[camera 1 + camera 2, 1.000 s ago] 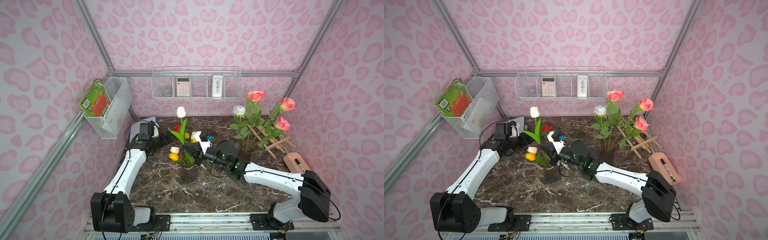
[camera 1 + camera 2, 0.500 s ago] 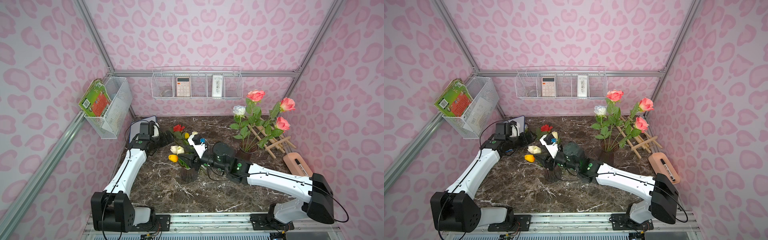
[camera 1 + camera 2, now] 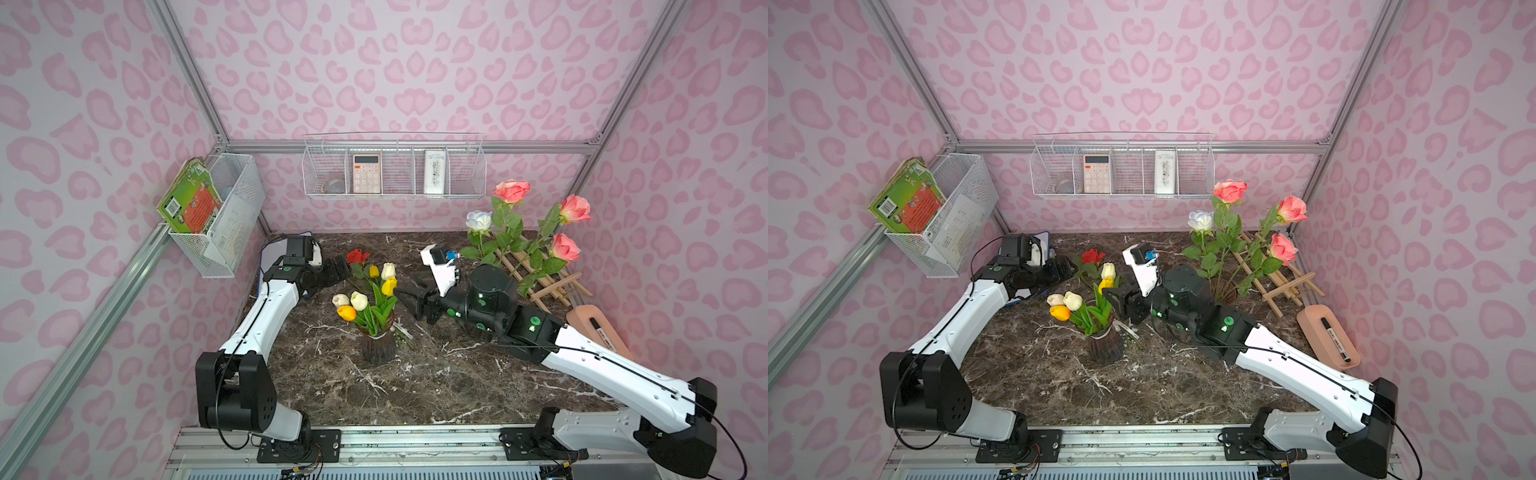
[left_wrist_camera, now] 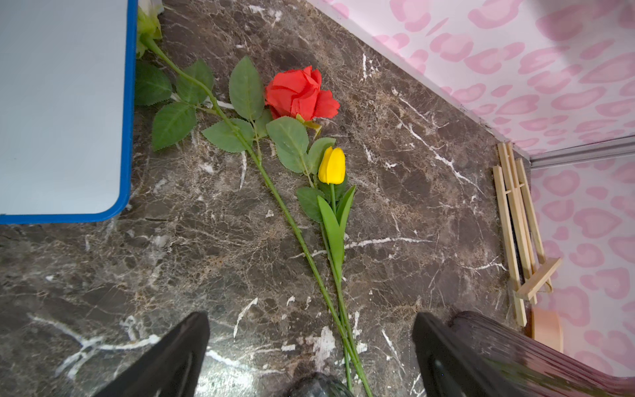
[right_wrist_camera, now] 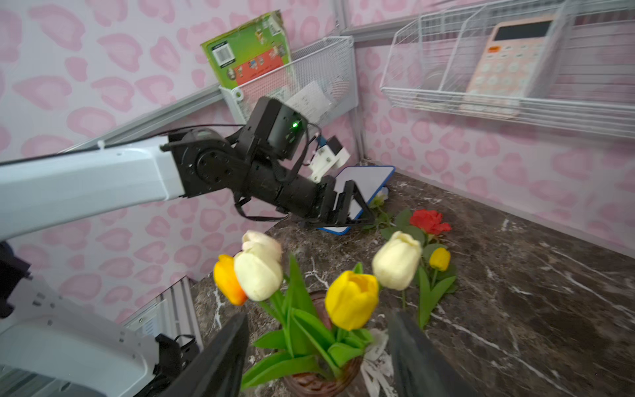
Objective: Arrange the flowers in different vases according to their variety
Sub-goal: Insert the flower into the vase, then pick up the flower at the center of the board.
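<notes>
Left gripper (image 4: 309, 318) hovers well above the marble top (image 4: 154, 275), fingers spread wide and empty, and green stems run straight beneath the gap between them. They belong to a white rose, the red rose (image 4: 300, 92) and the loose yellow tulip (image 4: 332, 165). All lie flat, blooms toward the back wall (image 4: 481, 51), cut ends pointing toward the tulip vase (image 3: 378, 347) in mid-table. The stems are almost touching below the fingers, so a plain close down there could, I'd say, take more than one at once; up by the blooms they part. In both top views the left arm is plainly the nearer one. Right gripper (image 3: 406, 301) sits just beside the tulip vase, jaws parted with nothing in them, the bunch of tulips (image 5: 350, 299) standing right in front of its camera. The rose vase (image 3: 1223, 291) stands well off at the back right with pink and white roses (image 3: 1229, 190) already in it, and the right arm lies between it and the red rose — a rose carried that way would want height or a cleared path. Room to move: open marble toward the front, a blue-edged white board (image 4: 62, 103) hemming in one side of the left gripper, wall close behind the blooms.
</notes>
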{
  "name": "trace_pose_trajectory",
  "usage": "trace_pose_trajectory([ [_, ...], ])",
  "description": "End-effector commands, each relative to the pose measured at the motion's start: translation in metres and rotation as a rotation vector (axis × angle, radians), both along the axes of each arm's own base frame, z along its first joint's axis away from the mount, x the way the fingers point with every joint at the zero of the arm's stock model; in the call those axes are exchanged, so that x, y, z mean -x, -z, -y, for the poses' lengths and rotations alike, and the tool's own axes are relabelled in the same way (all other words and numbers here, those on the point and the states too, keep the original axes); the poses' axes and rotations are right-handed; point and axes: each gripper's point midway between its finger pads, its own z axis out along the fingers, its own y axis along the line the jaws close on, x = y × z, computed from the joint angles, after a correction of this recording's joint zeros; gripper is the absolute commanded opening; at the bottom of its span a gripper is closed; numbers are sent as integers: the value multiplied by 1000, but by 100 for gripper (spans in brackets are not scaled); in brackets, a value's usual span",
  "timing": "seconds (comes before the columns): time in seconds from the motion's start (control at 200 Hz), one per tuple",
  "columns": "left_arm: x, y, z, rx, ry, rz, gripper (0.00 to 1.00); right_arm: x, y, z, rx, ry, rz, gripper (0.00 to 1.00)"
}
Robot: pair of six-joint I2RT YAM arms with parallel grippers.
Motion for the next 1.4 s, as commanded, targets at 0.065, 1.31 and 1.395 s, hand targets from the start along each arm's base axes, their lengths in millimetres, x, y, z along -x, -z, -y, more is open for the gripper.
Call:
trace_pose_trajectory([
  [0.065, -12, 21, 9, 16, 41, -78, 97, -51, 22, 49, 29, 180, -123, 66],
  [1.31, -83, 184, 13, -268, -33, -419, 34, -103, 95, 55, 121, 204, -270, 36],
  [1.395, -86, 181, 15, -247, -40, -406, 19, -102, 93, 56, 120, 203, -265, 36],
])
